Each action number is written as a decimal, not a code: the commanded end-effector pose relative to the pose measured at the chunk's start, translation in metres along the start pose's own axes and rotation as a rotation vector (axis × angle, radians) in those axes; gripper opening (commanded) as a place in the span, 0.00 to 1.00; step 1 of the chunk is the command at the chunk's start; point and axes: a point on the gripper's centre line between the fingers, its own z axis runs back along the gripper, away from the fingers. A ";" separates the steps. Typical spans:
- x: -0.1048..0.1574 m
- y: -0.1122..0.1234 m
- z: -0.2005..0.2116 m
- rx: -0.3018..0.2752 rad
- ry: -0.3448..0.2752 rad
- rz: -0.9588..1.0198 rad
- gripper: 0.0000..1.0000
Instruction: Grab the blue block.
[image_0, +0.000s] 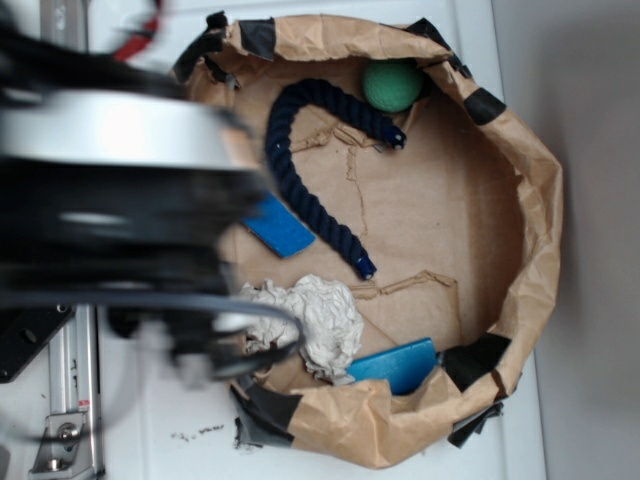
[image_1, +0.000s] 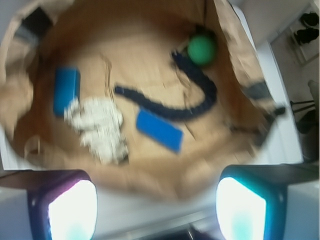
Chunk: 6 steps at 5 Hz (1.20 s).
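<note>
The blue block is a flat, lighter cyan slab lying at the near rim inside the brown paper basin, next to a crumpled white paper wad. In the wrist view the blue block is at the far left, left of the wad. My gripper hangs high above the basin's left rim, well apart from the block. It is open, its two glowing pads far apart with nothing between them. In the exterior view my blurred arm covers the left side and hides the fingers.
A darker royal-blue slab lies mid-basin, also in the exterior view. A navy rope curves across the floor towards a green ball at the far rim. Black tape patches hold the crumpled paper wall.
</note>
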 end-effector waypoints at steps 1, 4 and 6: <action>0.068 -0.032 -0.066 -0.177 -0.007 0.075 1.00; 0.071 -0.065 -0.106 -0.338 -0.028 0.017 1.00; 0.074 -0.091 -0.122 -0.307 -0.058 -0.013 1.00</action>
